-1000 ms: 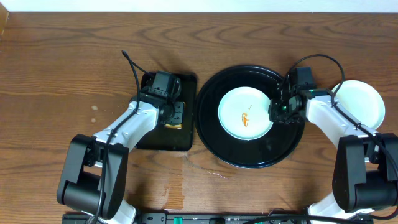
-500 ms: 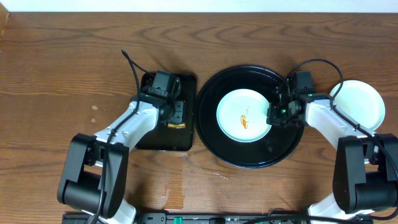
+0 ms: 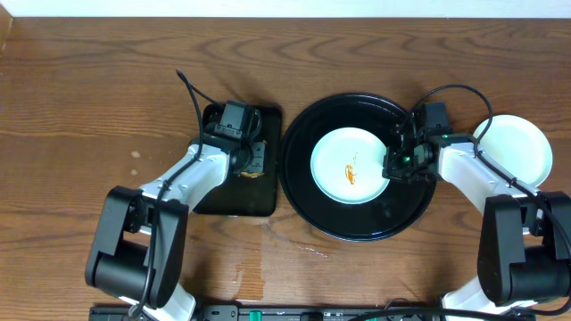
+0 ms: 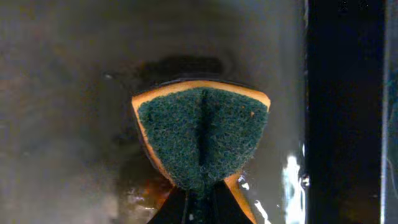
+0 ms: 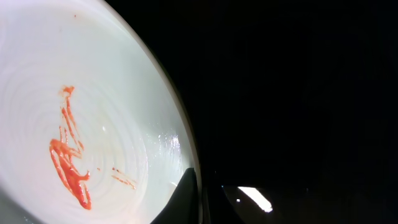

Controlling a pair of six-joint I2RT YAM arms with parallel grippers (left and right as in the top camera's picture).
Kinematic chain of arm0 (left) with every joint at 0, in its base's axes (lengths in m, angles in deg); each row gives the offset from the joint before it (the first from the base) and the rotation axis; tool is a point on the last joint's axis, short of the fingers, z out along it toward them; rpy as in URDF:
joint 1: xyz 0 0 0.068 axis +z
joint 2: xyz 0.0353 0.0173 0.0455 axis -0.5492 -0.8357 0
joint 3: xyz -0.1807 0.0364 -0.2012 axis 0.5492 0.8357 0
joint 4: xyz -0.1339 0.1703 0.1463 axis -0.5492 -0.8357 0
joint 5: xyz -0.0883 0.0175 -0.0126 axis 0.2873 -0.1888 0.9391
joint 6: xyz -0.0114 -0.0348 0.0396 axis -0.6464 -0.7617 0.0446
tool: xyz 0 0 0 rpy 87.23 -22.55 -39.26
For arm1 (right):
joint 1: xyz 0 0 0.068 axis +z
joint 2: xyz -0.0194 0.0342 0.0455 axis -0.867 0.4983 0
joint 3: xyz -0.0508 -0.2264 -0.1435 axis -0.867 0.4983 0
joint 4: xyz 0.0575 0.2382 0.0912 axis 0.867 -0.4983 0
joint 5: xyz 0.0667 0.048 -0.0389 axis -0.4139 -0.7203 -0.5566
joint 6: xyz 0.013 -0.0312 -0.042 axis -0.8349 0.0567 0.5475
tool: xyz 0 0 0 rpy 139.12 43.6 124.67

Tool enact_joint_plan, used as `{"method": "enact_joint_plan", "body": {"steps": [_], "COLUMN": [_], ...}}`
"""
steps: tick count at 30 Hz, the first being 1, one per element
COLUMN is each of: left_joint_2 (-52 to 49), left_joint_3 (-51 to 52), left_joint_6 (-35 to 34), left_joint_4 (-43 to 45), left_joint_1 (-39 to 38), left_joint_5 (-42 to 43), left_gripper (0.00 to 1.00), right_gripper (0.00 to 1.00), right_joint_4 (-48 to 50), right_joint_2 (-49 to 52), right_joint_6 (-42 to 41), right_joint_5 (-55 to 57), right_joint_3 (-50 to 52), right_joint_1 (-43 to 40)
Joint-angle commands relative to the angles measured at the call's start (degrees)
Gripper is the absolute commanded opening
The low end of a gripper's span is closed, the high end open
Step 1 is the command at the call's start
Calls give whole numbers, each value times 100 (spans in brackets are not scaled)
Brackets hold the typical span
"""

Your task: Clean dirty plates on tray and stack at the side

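Looking down from overhead, the round black tray (image 3: 308, 192) sits mid-table (image 3: 89, 89) with a smeared plate (image 3: 339, 147) in its middle, orange sauce at the centre. The right gripper (image 3: 393, 166) meets this plate's right rim. A second plate (image 3: 522, 152) lies on the table just right of the tray. The left gripper (image 3: 253, 162) hangs over the rectangular black tray (image 3: 241, 201).

On the left wrist, the left gripper (image 4: 199, 202) pinches a green-faced sponge (image 4: 202, 140), folding it along its middle.

On the right wrist, the right gripper (image 5: 200, 196) is clamped on the smeared plate's (image 5: 112, 93) rim, with the round tray (image 5: 298, 93) dark beside it.
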Motion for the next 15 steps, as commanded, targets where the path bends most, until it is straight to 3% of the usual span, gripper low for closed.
{"method": "enact_joint_plan", "body": {"steps": [1,3,5,8,15], "left_joint_2": [363,385,356,240,-101], "left_joint_3": [20,20,26,33,118], "left_joint_6": [9,4,4,7,7], "left_joint_4": [61,31,-63,-262,-308], "left_joint_1": [31,31,31,31,28], "left_joint_5": [-186,-179,-179,-179,-177], "left_gripper": [8,12,40,59,59], "right_gripper": [1,1,1,1,1], "right_joint_4": [-48,-46,-46,-48,-48], "right_joint_2": [15,13,15,15,15], "right_joint_6": [9,9,9,11,9], "right_joint_5": [138,138,140,140,140], "right_joint_3": [120,120,120,120,120], "right_joint_1": [17,17,17,17,17]}}
